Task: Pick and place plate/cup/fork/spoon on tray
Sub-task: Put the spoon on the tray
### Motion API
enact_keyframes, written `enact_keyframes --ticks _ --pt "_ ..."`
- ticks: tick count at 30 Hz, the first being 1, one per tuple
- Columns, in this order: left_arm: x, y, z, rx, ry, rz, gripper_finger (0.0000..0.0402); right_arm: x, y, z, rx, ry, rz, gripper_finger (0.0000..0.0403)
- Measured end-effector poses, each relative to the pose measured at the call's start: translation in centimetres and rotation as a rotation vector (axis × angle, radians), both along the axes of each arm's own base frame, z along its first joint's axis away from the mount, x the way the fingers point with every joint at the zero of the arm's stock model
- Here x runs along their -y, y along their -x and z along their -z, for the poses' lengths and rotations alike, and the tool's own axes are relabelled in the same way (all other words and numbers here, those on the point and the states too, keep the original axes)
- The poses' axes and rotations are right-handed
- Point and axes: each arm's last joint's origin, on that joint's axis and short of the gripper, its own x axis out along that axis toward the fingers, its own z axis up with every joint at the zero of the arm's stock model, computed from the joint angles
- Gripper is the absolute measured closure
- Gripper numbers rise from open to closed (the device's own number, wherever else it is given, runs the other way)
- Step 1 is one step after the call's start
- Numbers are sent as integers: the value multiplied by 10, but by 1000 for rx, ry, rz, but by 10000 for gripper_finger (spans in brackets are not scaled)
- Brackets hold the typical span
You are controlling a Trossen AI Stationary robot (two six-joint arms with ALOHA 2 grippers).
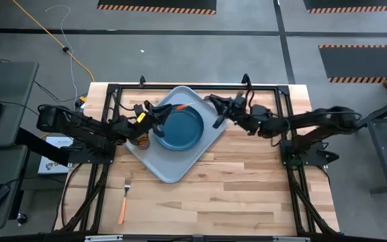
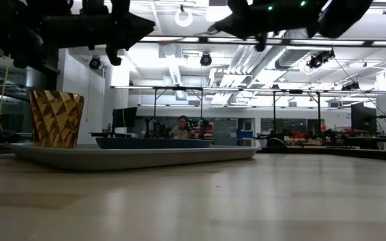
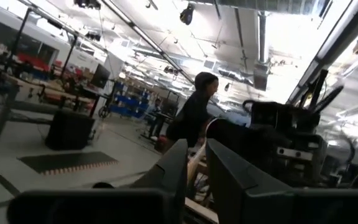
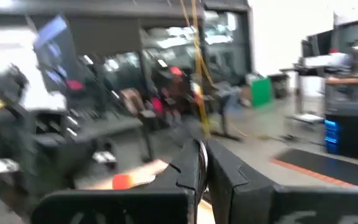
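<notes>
Near table edge: fork (image 1: 123, 200), slim, silver tines, orange handle, lying alone on the pale wood-plank table (image 1: 247, 188), well apart from the tray (image 1: 163, 169). Mid-table: tray, large grey-blue rect. w/ rounded corners and raised edge, set diagonally. On it, dark blue round plate (image 1: 180, 128) w/ raised rim, approx. centred; amber cup (image 2: 57, 118), faceted surface, upright at the tray's left corner beside the plate. Left gripper (image 1: 154, 114) above tray between cup and plate, partly blocking the cup from overhead; fingers (image 3: 229, 180) close together w/ narrow gap, nothing seen between them. Right gripper (image 1: 215, 107) over the tray's far-right edge, clenched on the spoon (image 1: 181, 106), whose orange handle projects over the plate's far rim. Background: person (image 2: 181, 126) in the room beyond.
</notes>
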Motion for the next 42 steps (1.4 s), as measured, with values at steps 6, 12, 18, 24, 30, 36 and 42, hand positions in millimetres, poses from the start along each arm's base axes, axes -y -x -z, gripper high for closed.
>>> enact_keyframes --ticks 6,12,18,24,30,36,42 --pt "-3 12 -11 -85 -12 20 313 4 25 -27 -453 28 158 401" --pt "-6 26 -26 -156 -16 218 286 31 9 -52 -973 -138 50 402" --pt "-2 34 -36 -163 -43 332 283 70 -32 -38 -1309 -190 -230 402" --pt "-2 36 -38 -157 -64 329 284 112 -75 -22 -1372 -171 -431 402" --pt "-2 36 -37 -167 -75 325 284 150 -99 -6 -1488 -207 -505 403" --pt "-2 34 -27 -274 -49 329 284 171 -115 21 -1572 -235 -611 403" --pt "-2 33 -13 -412 -15 334 284 182 -124 40 -1557 -203 -709 403"
